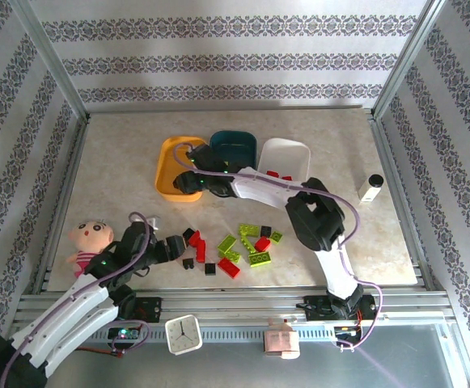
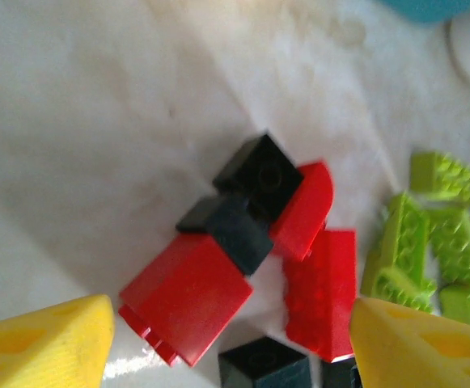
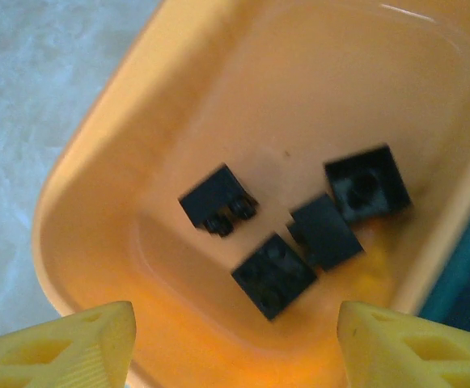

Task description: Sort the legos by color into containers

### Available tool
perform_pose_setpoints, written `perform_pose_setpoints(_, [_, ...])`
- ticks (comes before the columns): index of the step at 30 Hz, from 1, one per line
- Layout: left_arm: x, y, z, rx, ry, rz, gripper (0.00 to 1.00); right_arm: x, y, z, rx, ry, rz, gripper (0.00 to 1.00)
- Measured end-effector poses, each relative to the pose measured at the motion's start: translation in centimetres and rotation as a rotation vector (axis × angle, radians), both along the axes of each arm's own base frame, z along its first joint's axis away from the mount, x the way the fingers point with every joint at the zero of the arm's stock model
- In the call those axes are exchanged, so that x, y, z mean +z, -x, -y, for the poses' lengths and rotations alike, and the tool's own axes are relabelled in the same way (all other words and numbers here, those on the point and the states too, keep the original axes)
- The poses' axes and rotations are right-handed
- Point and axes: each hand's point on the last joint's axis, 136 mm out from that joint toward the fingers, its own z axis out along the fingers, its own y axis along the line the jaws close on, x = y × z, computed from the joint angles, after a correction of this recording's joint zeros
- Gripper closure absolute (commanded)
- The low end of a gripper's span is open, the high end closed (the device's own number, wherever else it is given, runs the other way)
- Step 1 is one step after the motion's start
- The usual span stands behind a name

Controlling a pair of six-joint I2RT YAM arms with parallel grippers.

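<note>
Hovering spread wide, the right hand (image 3: 235, 343) has four black studded bricks (image 3: 275, 275) just beyond its tips in the glossy, round-cornered orange tray (image 3: 81, 162).

In the top view the white right arm (image 1: 255, 184) lies over the near parts of the orange-yellow plastic tray (image 1: 166, 162) and the dark teal plastic tray (image 1: 235, 144), so we see their floors only partly. The red bricks (image 1: 273, 174) in the translucent white plastic tray (image 1: 295, 153) are too small to count. In the left wrist view 2 black studded bricks are cut by the bottom edge, the lime green bricks (image 2: 408, 242) run off the right edge, and the teal tray is only a corner at the top. In the right wrist view the 4 black bricks (image 3: 273, 275) are blurred, and the orange-yellow tray runs out at top and bottom.
</note>
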Motion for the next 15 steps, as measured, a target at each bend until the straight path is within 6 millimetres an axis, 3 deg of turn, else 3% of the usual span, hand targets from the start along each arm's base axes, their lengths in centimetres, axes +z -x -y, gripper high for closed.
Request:
perform_pose_setpoints(3, [-1.9, 1.1, 0.4, -0.038, -0.058, -0.05, 0.22, 0.3, 0.8, 1.9, -0.02, -0.015, -0.008, 0.33])
perform_pose_setpoints(8, [-3.2, 1.4, 0.3, -0.056, -0.154, -0.063, 0.23, 0.9, 1.8, 4.5, -0.049, -0.045, -0.003, 0.33])
perform_pose_setpoints(15, [-2.4, -0.6, 0.3, -0.038, -0.269, -0.011, 0.25, 1.5, 2.8, 6.4, -0.072, -0.076, 0.007, 0.33])
